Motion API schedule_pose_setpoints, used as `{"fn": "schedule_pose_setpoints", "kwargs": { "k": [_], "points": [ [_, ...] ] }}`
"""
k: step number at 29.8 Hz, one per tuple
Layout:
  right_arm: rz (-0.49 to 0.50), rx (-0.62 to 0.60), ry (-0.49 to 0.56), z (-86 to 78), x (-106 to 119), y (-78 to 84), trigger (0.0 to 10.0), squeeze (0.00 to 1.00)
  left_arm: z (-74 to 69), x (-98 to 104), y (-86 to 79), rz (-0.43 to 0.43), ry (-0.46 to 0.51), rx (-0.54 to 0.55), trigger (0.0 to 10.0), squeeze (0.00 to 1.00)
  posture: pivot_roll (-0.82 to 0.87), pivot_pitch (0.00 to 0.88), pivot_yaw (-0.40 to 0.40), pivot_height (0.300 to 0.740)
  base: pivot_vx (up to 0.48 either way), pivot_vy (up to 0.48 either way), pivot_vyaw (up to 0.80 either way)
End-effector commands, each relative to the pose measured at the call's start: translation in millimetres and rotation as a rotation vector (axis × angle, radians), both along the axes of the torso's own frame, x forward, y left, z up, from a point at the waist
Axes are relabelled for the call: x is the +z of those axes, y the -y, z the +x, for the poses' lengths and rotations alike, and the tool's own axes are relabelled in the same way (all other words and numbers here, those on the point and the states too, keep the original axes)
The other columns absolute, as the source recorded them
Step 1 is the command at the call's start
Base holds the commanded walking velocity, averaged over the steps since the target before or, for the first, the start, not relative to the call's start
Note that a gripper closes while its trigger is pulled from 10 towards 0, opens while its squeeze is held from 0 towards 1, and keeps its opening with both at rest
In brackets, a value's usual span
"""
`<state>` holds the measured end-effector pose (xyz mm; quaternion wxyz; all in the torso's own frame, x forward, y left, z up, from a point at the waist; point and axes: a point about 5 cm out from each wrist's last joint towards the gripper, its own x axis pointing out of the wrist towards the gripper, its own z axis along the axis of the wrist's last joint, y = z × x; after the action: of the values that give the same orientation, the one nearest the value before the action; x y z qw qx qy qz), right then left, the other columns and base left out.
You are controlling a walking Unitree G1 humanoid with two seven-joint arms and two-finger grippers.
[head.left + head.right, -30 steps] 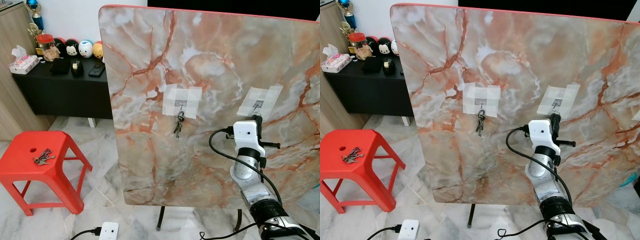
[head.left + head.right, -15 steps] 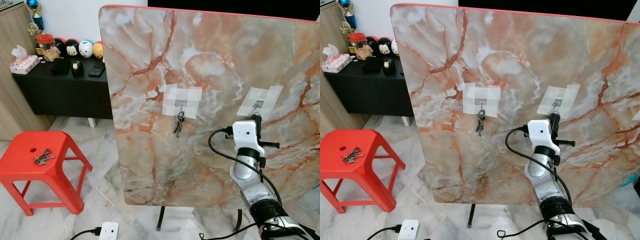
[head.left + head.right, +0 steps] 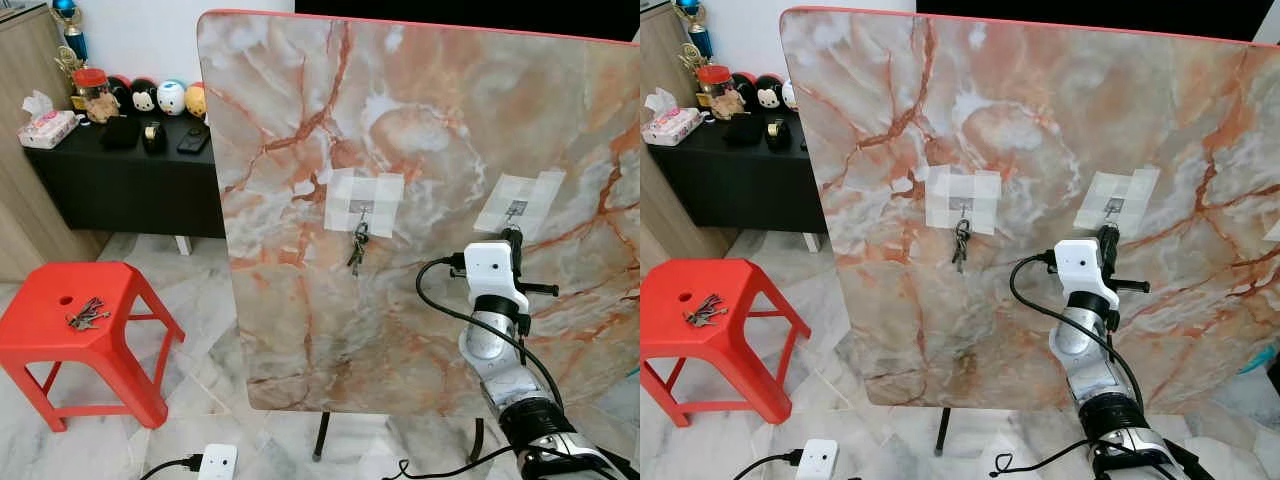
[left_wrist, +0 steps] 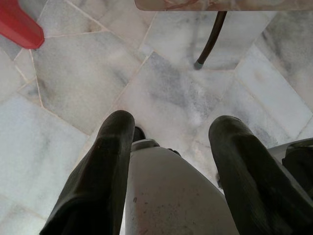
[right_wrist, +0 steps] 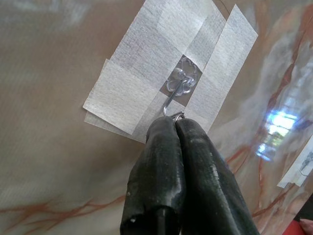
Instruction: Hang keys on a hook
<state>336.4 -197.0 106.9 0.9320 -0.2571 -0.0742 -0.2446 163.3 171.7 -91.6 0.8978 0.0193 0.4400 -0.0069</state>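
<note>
My right gripper (image 3: 513, 238) is raised against the upright marble board (image 3: 420, 120), just below the right hook (image 5: 177, 88), which is taped on with white tape. Its fingers (image 5: 166, 147) are pressed shut, and a thin metal key ring (image 5: 174, 115) shows at their tips, touching the hook's lower end. The rest of those keys is hidden behind the fingers. A bunch of keys (image 3: 357, 247) hangs from the left taped hook (image 3: 362, 209). My left gripper (image 4: 171, 147) hangs open over the marble floor.
A red plastic stool (image 3: 85, 335) at the left carries another bunch of keys (image 3: 86, 314). A black sideboard (image 3: 120, 170) with toys and a tissue pack stands behind. The white box and cable near the board's stand legs (image 3: 322, 438) are part of my left arm, held above the floor.
The right arm has shifted very slightly to the left at the hook. Nothing else has moved.
</note>
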Motion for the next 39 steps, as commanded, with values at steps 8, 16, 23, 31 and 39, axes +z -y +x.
{"fn": "schedule_pose_setpoints", "kwargs": {
  "k": [8,16,23,31,39],
  "points": [
    [-0.011,-0.001,0.027,3.1,7.8,1.6,10.0,0.00,-8.4,-4.1,1.7,0.002,-0.037,-0.004,10.0,0.00,0.09,0.000,-0.088,0.740,0.000,0.000,0.00],
    [-0.012,-0.005,0.037,5.3,11.7,3.2,10.0,0.00,-8.6,-4.2,1.7,0.002,-0.038,-0.004,10.0,0.00,0.10,0.000,-0.089,0.740,0.000,0.000,0.00],
    [-0.012,-0.003,0.036,5.7,11.9,2.8,10.0,0.00,-8.7,-4.3,1.8,0.002,-0.038,-0.005,10.0,0.00,0.10,0.000,-0.089,0.740,0.000,0.000,0.00],
    [-0.005,0.004,0.007,5.4,7.3,1.5,10.0,0.00,-8.6,-4.2,1.6,0.003,-0.039,-0.006,10.0,0.00,0.10,0.000,-0.089,0.740,0.000,0.000,0.00],
    [-0.001,0.004,0.008,2.9,4.9,0.4,10.0,0.00,-8.6,-4.2,1.8,0.003,-0.038,-0.006,10.0,0.00,0.10,0.000,-0.090,0.740,0.000,0.000,0.00]
  ]
}}
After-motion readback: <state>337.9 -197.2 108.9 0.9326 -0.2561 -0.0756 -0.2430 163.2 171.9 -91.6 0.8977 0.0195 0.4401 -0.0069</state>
